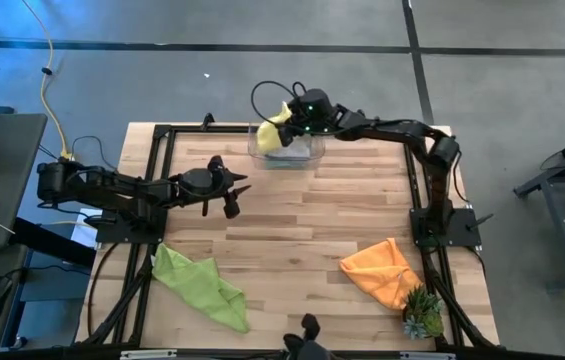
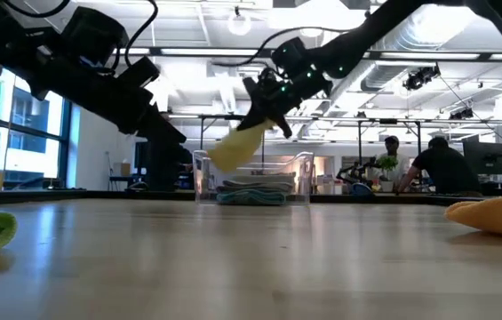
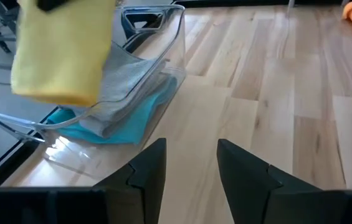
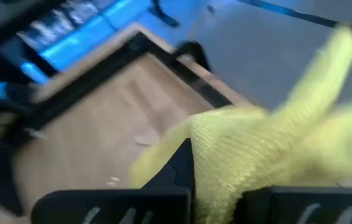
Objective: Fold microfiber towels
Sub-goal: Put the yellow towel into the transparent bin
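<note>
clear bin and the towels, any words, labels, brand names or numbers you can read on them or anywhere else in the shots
No readable text in any view.
Clear bin: no label or mark visible.
Yellow towel, held over the bin by the right end effector: no tag shows.
Grey towel and teal towel in the bin, lime green towel, orange towel: plain.
Room behind the table: anything there is too small to read.

Open-plan lab — exposed ceiling ducts, people at benches.
</note>
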Robot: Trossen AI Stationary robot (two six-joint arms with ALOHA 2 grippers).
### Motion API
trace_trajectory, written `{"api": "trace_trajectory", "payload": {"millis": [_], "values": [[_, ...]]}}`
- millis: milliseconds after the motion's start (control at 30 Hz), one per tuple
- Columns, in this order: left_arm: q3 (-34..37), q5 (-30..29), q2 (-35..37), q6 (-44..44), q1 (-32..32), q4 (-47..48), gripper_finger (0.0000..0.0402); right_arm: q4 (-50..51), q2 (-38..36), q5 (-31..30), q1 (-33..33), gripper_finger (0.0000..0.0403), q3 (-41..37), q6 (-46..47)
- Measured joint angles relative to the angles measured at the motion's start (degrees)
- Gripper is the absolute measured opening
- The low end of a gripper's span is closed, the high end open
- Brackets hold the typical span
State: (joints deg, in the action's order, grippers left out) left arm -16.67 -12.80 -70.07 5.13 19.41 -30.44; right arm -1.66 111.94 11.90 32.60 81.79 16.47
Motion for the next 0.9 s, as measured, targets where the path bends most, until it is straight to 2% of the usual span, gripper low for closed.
{"api": "trace_trajectory", "payload": {"millis": [367, 533, 833, 900], "values": [[0.0, 0.1, -0.01, 1.04, 0.14, -1.01, 0.0131, -0.7, 3.58, -3.26, -0.88, 0.0, -0.21, 4.52], [0.0, 0.15, -0.01, 0.59, 0.12, -1.44, 0.0131, 3.21, 3.3, -5.38, -0.95, 0.0, -0.19, 7.22], [0.0, -0.15, -0.03, 0.61, 0.12, -0.75, 0.0131, -3.05, 2.82, -1.37, -1.53, 0.0, 0.45, 15.51], [0.0, -0.24, -0.03, 0.61, 0.12, -0.42, 0.0131, -1.8, 2.82, -2.64, -1.82, 0.0, 0.45, 15.42]]}}
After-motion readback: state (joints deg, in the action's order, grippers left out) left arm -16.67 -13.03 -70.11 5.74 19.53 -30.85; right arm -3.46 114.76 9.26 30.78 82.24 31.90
